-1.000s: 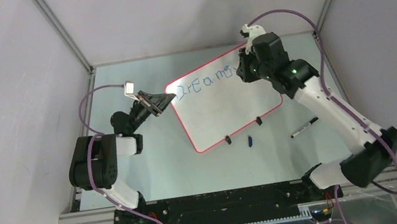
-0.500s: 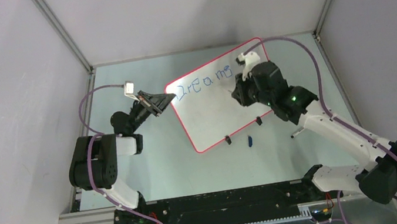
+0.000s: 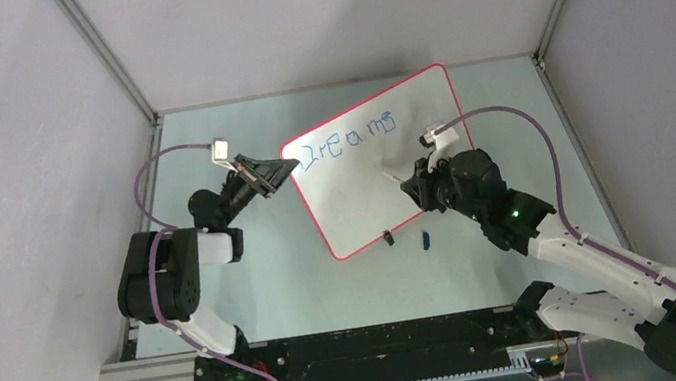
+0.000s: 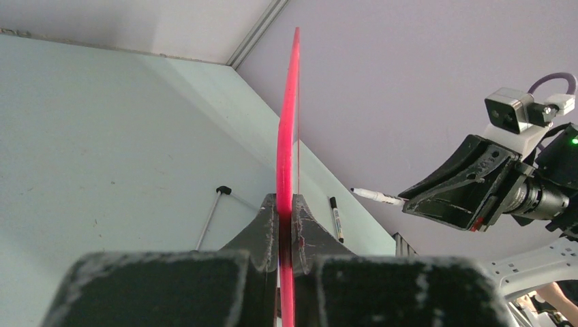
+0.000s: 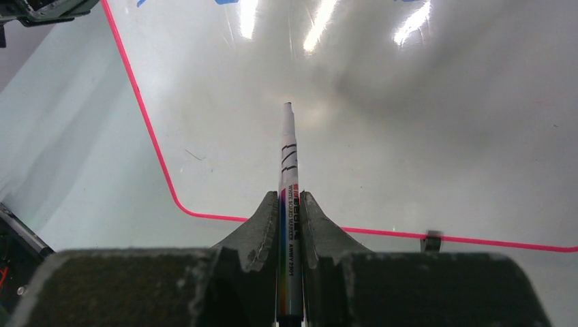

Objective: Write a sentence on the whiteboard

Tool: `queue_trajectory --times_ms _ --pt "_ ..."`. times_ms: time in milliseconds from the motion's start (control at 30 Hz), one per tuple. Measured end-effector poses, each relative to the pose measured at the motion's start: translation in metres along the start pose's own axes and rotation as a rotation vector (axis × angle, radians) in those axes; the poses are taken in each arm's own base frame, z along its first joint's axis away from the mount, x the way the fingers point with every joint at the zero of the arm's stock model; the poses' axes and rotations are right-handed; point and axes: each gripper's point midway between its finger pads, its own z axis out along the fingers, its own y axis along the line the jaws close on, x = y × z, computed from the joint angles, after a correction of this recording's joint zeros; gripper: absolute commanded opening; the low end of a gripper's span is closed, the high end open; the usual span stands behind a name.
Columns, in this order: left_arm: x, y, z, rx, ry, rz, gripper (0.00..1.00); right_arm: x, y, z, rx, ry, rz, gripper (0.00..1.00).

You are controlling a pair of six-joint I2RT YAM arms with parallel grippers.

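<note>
The writing (image 3: 347,141) is being shown whole in the top view alone: one blue line, roughly "Dreams", running along the 12 o'clock edge of the board (image 3: 366,201), which is being kept at the middle of the table (image 3: 254,264). In the right wrist view only scraps of blue are being caught at the frame's 12 o'clock. A second marker (image 4: 335,219), dark at both ends, is being shown lying on the table in the left wrist view alone.

The following are being counted: two arms, two grippers, one board, one line of writing and two markers. One blue cap (image 3: 426,237) is being seen on the table just beyond the board's 6 o'clock edge. One clip foot (image 3: 387,237) is being seen on that edge.

The left gripper (image 3: 285,168) is being kept closed on the board's 9 o'clock corner. In the left wrist view the red rim (image 4: 287,136) is being seen edge-on, pinched between the two fingers with no gap.

The right gripper (image 5: 291,199) is being kept clamped on a white marker (image 5: 287,150), whose barrel is being squeezed between both fingers. Its tip is being pointed at bare white at about the board's centre. In the left wrist view the tip is being shown apart from the board's face.
</note>
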Motion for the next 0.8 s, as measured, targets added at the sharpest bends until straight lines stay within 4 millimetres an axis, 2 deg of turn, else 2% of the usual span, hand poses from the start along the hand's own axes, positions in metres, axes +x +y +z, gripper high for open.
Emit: queue_trajectory --times_ms 267,500,700,800 --pt "0.0 0.0 0.0 0.0 -0.001 0.0 0.0 0.007 -0.001 -0.004 0.001 -0.099 0.016 0.0" --pt "0.0 0.0 0.0 0.0 0.0 0.0 0.0 -0.005 -0.003 -0.006 0.024 -0.174 0.025 0.0" --pt "0.0 0.0 0.0 -0.001 -0.001 0.0 0.0 0.009 0.004 0.008 0.065 -0.124 -0.003 0.0" --pt "0.0 0.0 0.0 -0.001 -0.001 0.0 0.0 0.012 0.009 0.008 0.077 -0.119 -0.016 0.0"
